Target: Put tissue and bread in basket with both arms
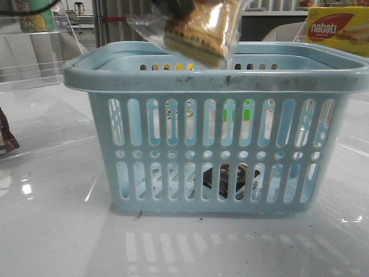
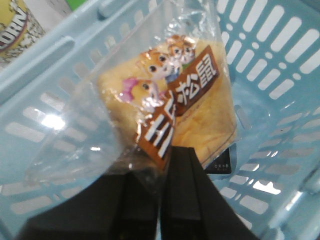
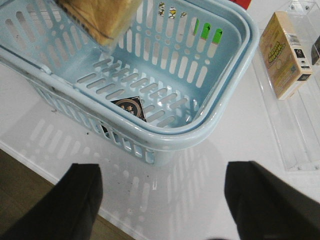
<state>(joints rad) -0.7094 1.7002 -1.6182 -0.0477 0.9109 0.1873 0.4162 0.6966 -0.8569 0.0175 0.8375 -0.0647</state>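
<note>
The light-blue basket [image 1: 216,81] stands in the middle of the table. Above its open top hangs the bread [image 1: 199,29] in its clear wrapper, golden with a dark printed label [image 2: 180,107]. My left gripper [image 2: 167,160] is shut on the wrapper's edge, with the basket's inside [image 2: 280,130] below it. The tissue [image 3: 129,107], a flat black packet with a pale round pattern, lies on the basket floor and shows through the front slots [image 1: 230,179]. My right gripper [image 3: 162,195] is open over the bare table beside the basket [image 3: 165,135], holding nothing. The bread [image 3: 102,17] shows at that view's edge.
A yellow-and-red nabati box [image 1: 339,30] stands at the back right. A dark red-brown packet [image 1: 6,141] lies at the far left. A beige carton [image 3: 286,52] rests in a clear tray beside the basket. The table's front edge [image 3: 30,165] runs near my right gripper.
</note>
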